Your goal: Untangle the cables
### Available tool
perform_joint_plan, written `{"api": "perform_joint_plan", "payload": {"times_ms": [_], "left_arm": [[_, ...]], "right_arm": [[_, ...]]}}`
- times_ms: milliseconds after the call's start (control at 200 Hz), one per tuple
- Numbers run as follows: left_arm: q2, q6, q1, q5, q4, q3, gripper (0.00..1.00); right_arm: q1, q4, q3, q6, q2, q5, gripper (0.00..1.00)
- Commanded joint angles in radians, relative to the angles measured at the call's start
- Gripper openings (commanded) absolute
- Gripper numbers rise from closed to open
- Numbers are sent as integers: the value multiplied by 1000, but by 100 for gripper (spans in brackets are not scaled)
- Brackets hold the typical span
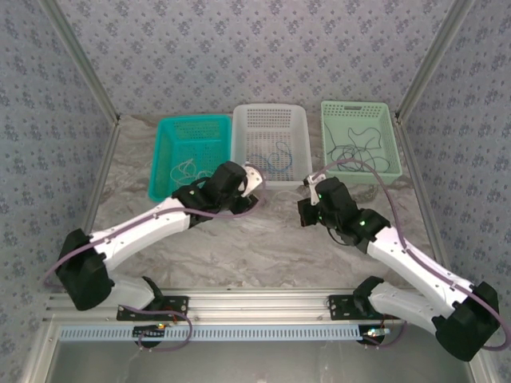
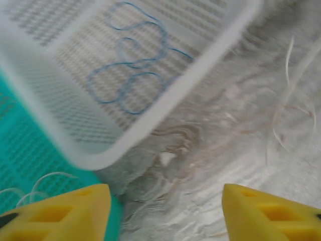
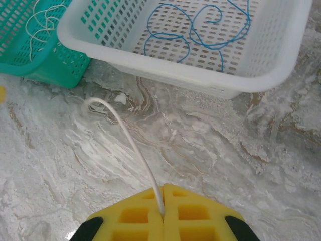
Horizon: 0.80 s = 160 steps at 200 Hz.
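- Three perforated plastic baskets are sitting in a row at the far side of the grey marbled table (image 1: 263, 247): a teal plastic basket (image 1: 189, 148) on the left, a white plastic basket (image 1: 270, 136) in the middle and a pale green plastic basket (image 1: 359, 136) on the right.
- A thin blue cable (image 3: 200, 30) is lying in loose loops on the floor of the white basket, all of it inside the walls.
- A thin black cable (image 1: 358, 152) is sprawling in open curls across the floor of the green basket.
- A pale cream cable (image 3: 42, 20) is lying bunched in the teal basket, towards its near end.
- The left gripper (image 2: 160, 211) is hovering over the table just in front of the near corner of the white basket, where it meets the teal one. Its yellow fingers (image 2: 65, 213) are standing wide apart, and nothing is lying between them.
- The right gripper (image 3: 163, 213) is hanging well above the bare table in front of the white basket. Its yellow pads are pressing together and pinching a second cream strand (image 3: 130, 145).
- From the pads that strand is arching up and away towards the white basket's near wall, and its free end is curling over close to the teal basket's corner. I cannot tell whether the tip is touching the table.
- The near wall of the white basket is standing between both grippers and the blue cable.
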Motion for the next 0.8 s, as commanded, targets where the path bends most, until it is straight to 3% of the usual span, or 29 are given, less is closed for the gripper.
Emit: {"api": "perform_joint_plan", "payload": {"times_ms": [0, 125, 275, 350, 455, 595, 795], "left_arm": [[-109, -142, 5, -146, 81, -35, 72], [-214, -270, 7, -122, 165, -104, 88], [-357, -413, 19, -145, 234, -158, 96], [-436, -470, 53, -96, 279, -189, 99], [-511, -525, 136, 6, 276, -203, 99], [-556, -572, 222, 43, 196, -202, 99], [-554, -789, 291, 279, 286, -273, 100]], "right_arm": [[-3, -61, 77, -51, 26, -33, 0], [3, -53, 134, -49, 64, -35, 0], [18, -36, 183, -39, 117, 11, 0], [31, -32, 203, -43, 151, 39, 0], [41, 4, 235, -39, 199, 35, 0], [61, 23, 357, -59, 291, -12, 0], [105, -9, 544, -103, 416, -17, 0]]}}
